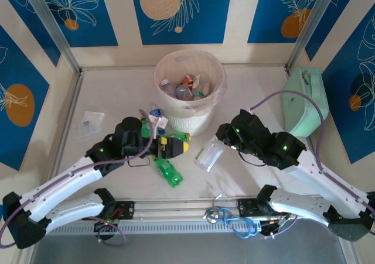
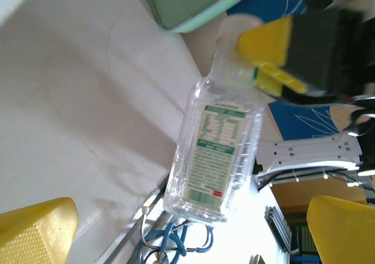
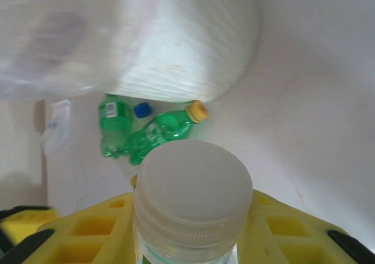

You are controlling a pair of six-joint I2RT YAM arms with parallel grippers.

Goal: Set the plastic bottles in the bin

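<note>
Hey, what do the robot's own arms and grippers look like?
The left arm and right arm have white shells, black joints with small green lights, and looping lilac cables. The left gripper and right gripper have black bodies and yellow fingers.

bin [image 1: 190, 122] top open, bottles [image 1: 169, 171] crowd L front

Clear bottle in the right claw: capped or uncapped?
Capped: a whitish cap tops the clear bottle, gripped by the right claw.
</note>
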